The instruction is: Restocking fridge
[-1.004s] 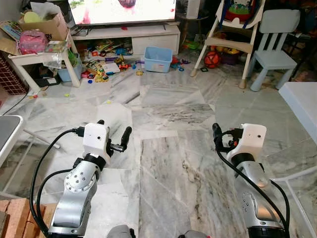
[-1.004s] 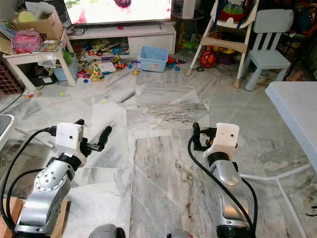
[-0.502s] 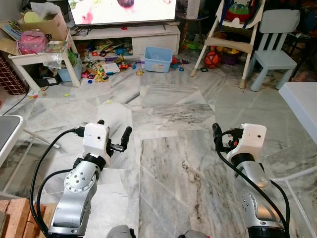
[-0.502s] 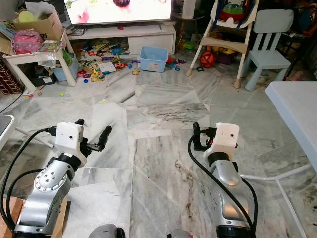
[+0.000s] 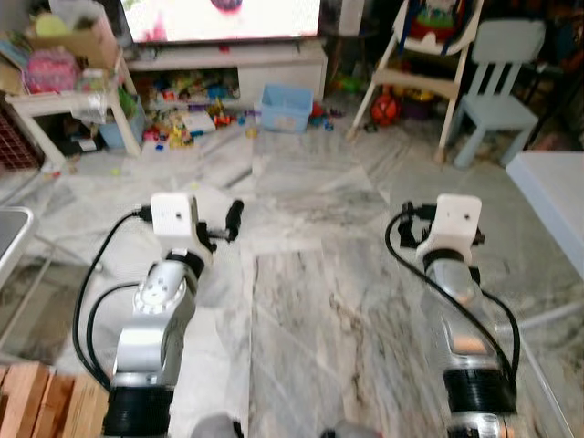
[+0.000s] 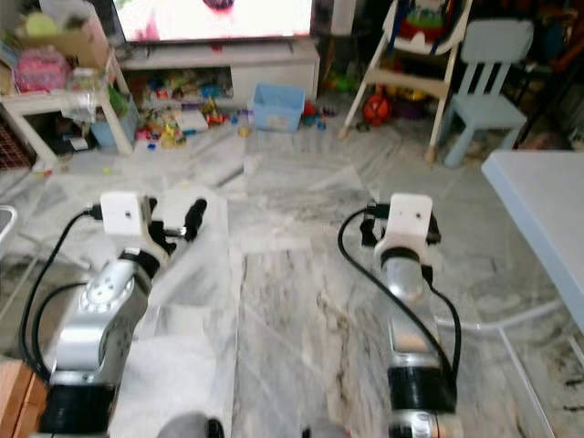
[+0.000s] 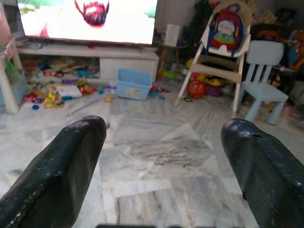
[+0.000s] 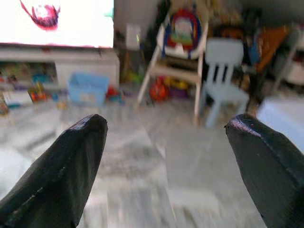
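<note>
**Both arms up, fingers open and holding nothing**

The fingers of the left gripper (image 7: 161,166) are spread wide apart with nothing between them. The right gripper (image 8: 164,166) is the same: fingers far apart and holding nothing.

Since a moment ago the whole picture has shifted and gone a bit blurry, so the camera has moved. Both silver arms now reach further up in the picture, held out over the marble floor (image 5: 310,301).

I cannot see a fridge or food anywhere. Ahead are a TV (image 5: 219,16), a blue bin (image 5: 285,107), toys (image 5: 187,123) on the floor, a wooden high chair (image 5: 422,68) and a small blue chair (image 5: 497,91). A white table (image 5: 555,196) edge is on the right.
</note>
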Robot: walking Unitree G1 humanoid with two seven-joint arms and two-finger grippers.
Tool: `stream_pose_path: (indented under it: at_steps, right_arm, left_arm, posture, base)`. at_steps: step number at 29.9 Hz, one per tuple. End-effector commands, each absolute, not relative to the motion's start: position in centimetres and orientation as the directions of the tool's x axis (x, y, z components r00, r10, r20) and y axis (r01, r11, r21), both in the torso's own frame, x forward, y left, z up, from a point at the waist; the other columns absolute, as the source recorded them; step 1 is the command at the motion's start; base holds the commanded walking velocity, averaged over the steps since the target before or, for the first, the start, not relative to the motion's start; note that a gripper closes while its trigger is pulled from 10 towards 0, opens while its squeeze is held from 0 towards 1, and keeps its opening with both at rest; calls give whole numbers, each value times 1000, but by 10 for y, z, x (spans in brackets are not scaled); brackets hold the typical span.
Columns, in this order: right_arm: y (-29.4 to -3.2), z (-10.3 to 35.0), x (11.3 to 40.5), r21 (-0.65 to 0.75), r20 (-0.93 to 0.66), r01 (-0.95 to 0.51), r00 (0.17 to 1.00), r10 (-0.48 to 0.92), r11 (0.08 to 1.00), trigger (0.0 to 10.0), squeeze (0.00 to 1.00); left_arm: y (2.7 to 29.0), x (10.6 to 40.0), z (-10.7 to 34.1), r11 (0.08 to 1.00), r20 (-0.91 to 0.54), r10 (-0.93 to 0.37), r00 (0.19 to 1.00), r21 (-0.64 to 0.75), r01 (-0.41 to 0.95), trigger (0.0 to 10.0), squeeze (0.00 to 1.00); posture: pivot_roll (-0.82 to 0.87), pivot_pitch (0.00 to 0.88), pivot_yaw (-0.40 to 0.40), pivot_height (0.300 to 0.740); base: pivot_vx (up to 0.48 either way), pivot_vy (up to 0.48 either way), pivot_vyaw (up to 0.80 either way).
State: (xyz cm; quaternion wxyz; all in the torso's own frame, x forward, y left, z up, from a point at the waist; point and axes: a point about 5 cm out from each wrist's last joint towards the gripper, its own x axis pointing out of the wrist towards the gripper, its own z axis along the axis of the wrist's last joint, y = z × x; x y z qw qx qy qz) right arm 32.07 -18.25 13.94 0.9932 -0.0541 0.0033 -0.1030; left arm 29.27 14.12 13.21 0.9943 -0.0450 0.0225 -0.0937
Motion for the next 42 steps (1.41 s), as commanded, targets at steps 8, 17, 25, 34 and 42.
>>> stream_pose_path:
  at_steps: [8,17,25,34,42]
  right_arm:
    - [-190,147,340,-130,9,221,975,-222,967,10000,0]
    - [-186,143,334,-81,11,233,972,-233,969,10000,0]
    - [-184,145,330,-98,33,262,965,-260,960,10000,0]
    - [-191,143,328,-109,29,348,937,-347,931,10000,0]
    - [-190,148,328,-143,70,357,934,-351,923,10000,0]
  left_arm:
    - [146,297,135,974,-28,-214,976,-79,212,10000,0]
    - [134,296,136,963,-28,-256,966,-98,252,10000,0]
    - [129,297,136,954,-28,-281,959,-113,276,10000,0]
    - [125,297,138,946,-25,-308,951,-111,304,10000,0]
    - [124,297,138,942,-23,-318,948,-121,313,10000,0]
  posture:
    - [-4,0,18,740]
    - [-6,12,27,740]
    - [-14,13,33,740]
    - [-11,17,36,740]
    - [-14,17,38,740]
  base:
    - [445,0,-687]
    - [472,0,-691]
    - [449,0,0]
    - [424,0,-329]
    - [424,0,-161]
